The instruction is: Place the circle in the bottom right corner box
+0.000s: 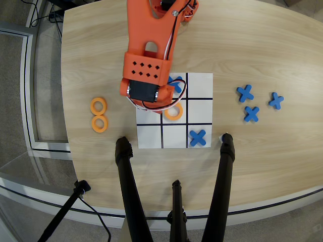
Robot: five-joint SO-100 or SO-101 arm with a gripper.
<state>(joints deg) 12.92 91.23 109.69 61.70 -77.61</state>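
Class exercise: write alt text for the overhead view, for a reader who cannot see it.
An orange robot arm reaches over a white 3x3 grid sheet on a wooden table, hiding its gripper. An orange ring lies in the centre cell, with blue X pieces in the top-middle and lower-right cells. Two spare rings lie left, three X pieces right.

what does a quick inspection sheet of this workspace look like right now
surface: light wood table holding a white grid sheet
job's things: orange ring in the centre cell, partly under the arm; two spare rings on the table left of the sheet; no ring in any visible corner cell
clutter: blue crosses, one in the top middle cell, one in the bottom right cell, three right of the sheet
gripper: hidden under the arm
cables: white and red wires on the arm
surroundings: black tripod legs at the near edge
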